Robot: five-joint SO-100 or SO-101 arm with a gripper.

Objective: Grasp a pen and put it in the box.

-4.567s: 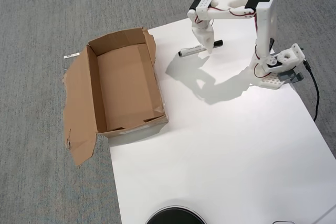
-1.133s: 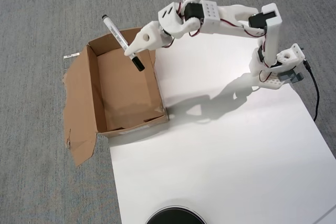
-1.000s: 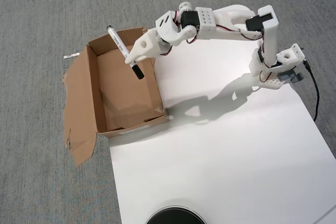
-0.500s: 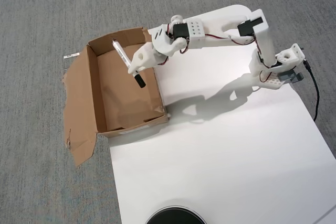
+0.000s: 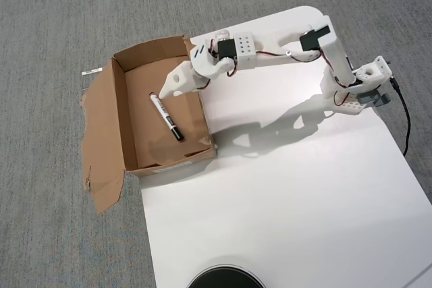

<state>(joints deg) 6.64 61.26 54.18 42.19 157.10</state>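
Observation:
The brown cardboard box (image 5: 119, 121) stands open at the table's left edge, with a torn flap splayed out to the left on the carpet. The pen (image 5: 165, 116), white with a black cap, lies slanted inside the box, cap end toward the box's near wall. My white gripper (image 5: 164, 91) reaches over the box's far right corner and points down into it. Its fingertips are above the pen's white upper end. From above the jaws overlap, but they are open and stand apart from the pen.
The white table (image 5: 283, 193) carries the arm's base (image 5: 358, 85) at the back right, with a black cable (image 5: 406, 123) running off it. A round black object (image 5: 225, 279) sits at the table's front edge. Grey carpet surrounds the table and box.

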